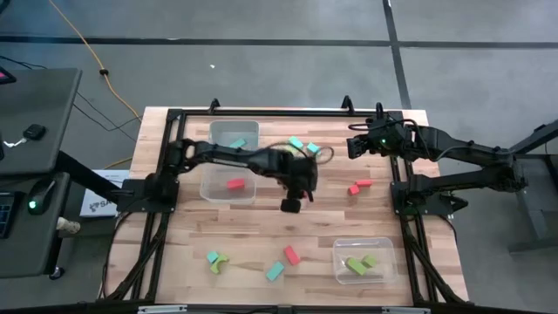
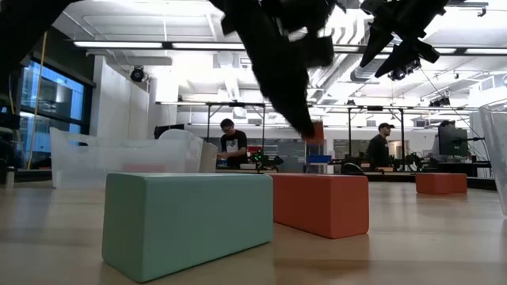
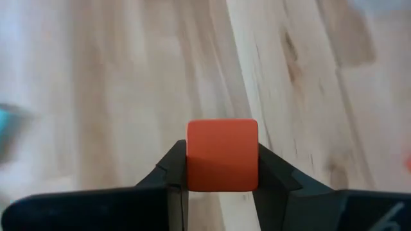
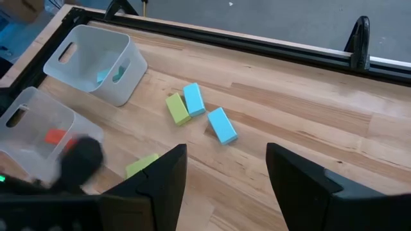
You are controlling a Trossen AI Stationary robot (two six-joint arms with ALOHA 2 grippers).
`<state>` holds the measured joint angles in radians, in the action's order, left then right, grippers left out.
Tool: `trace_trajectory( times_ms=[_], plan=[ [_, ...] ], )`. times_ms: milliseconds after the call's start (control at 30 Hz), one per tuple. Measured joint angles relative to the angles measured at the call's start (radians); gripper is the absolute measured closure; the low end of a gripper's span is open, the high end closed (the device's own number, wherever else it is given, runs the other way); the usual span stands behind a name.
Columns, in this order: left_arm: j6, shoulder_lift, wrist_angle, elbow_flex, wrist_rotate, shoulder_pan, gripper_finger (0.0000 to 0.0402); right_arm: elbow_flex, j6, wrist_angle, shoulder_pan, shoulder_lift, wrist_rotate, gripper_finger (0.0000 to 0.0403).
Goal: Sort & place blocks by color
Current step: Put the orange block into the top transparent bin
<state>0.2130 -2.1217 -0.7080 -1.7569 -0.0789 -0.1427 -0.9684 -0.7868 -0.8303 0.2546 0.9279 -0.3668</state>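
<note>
My left gripper [image 1: 291, 206] hangs over the middle of the table, shut on a red-orange cube [image 3: 222, 154]. My right gripper [image 1: 353, 148] waits open above the far right part of the table, touching nothing. Two cyan blocks [image 4: 194, 98] [image 4: 221, 124] and a green block [image 4: 177, 108] lie flat near the far edge. Two red blocks [image 1: 359, 186] lie right of centre. Near the front edge lie a cyan block [image 1: 275, 271], a red block [image 1: 291, 255], another cyan block [image 1: 212, 257] and a green arch [image 1: 220, 264]. My left gripper pinches the red-orange cube [image 3: 222, 154] between its two fingers [image 3: 170, 173], one on each of two opposite side faces. The fingers come from above, slanting down. The cube [image 2: 317, 131] is lifted clear of the table.
Three clear bins stand on the table: a far-left one [image 1: 235, 135] with a cyan block, one just nearer [image 1: 228, 185] with a red block, and a near-right one [image 1: 362, 262] with green blocks. A black frame runs along the table's edges. People stand in the room beyond.
</note>
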Motion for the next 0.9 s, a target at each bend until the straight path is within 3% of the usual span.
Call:
trace_trajectory(
  times_ms=[200, 433, 900],
  plan=[
    [-0.003, 0.146, -0.054, -0.001, 0.017, -0.050, 0.0319, 0.000, -0.001, 0.000, 0.000, 0.000, -0.003, 0.0199],
    [-0.004, 0.303, -0.212, -0.002, 0.132, -0.097, 0.0319, 0.000, -0.001, 0.001, 0.000, 0.000, -0.004, 0.0199],
    [-0.122, 0.514, -0.537, 0.032, 0.223, -0.181, 0.0319, 0.000, -0.001, 0.003, 0.000, 0.000, -0.005, 0.0199]
  ],
)
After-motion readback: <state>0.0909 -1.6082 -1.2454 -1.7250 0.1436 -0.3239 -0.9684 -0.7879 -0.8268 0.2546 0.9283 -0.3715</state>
